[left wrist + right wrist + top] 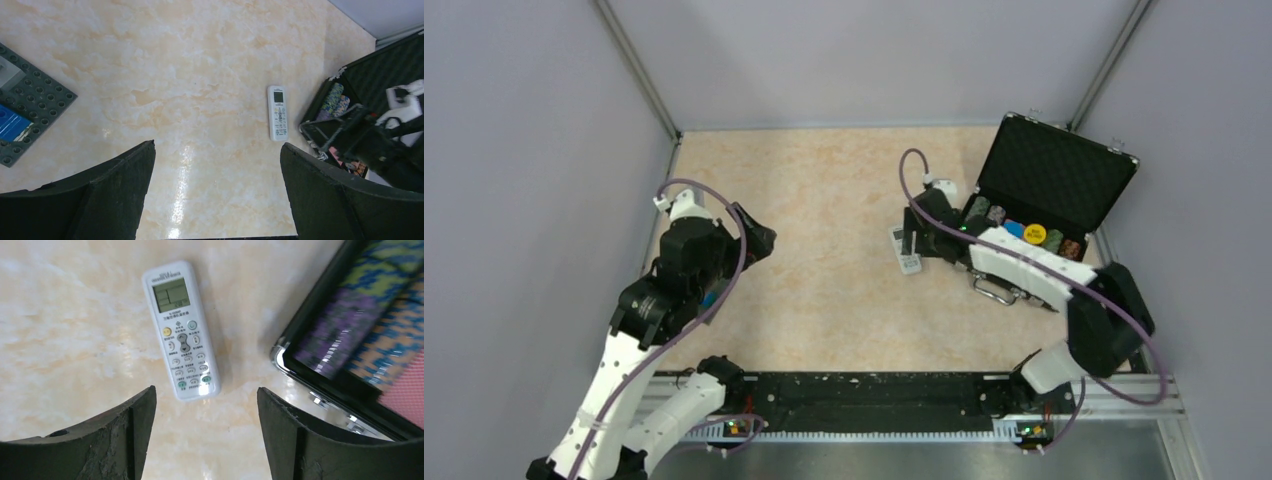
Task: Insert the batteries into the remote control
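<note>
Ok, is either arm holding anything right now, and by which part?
Nothing is held. The left gripper and right gripper both show open, empty jaws; the remote control lies untouched on the table.

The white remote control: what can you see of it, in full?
The remote control is a slim white rectangle with rounded corners, seemingly plastic. A small grey display sits near its top; below come a yellow and a pale green button, rows of small white ones, two green at the bottom. It lies flat, face up, on the beige marbled table, its back hidden. A black case lies close beside it, apart. The right gripper hangs over it, open, not holding it.
</note>
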Controlling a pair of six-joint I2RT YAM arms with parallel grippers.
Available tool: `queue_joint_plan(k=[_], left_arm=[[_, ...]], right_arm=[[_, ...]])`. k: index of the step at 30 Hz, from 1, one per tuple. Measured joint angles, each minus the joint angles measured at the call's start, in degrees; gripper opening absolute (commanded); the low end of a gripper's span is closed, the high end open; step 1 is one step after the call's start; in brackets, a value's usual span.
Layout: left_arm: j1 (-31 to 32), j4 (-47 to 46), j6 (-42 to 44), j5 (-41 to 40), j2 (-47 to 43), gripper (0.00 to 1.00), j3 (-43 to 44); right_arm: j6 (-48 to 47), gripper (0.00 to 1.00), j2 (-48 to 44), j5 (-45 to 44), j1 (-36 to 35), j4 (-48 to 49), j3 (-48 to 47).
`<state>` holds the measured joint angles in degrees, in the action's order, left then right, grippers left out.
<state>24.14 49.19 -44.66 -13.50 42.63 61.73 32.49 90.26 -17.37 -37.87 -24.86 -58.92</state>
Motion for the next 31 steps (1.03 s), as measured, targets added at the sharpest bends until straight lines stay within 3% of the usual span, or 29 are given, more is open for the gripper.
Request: queue_joint_plan(k=[6, 7, 14, 22, 31], left_arm=[[0.00, 1.11, 4.35, 2.84, -4.13, 0.99, 1.14], [0.00, 1.40, 4.94, 3.15, -5.03, 0.99, 1.33], [0.00, 2.43, 7.19, 2.71, -13.25, 0.99, 2.01], [0.00, 3.93, 7.15, -0.59, -21.14, 0.99, 2.32], [0.00, 6.62, 7.15, -1.16, -27.04, 0.99, 2.29]], right_arm=[[0.87, 0.90, -24.92, -5.99, 0.00, -5.68, 0.55], [0.92, 0.98, -29.66, -6.97, 0.00, -6.56, 0.52], [-0.92, 0.99, -52.54, -12.68, 0.00, -11.87, -1.36], [-3.02, 0.99, -67.95, -16.94, 0.00, -14.88, -5.84], [-3.58, 0.99, -74.55, -17.57, 0.00, -18.56, -7.58]])
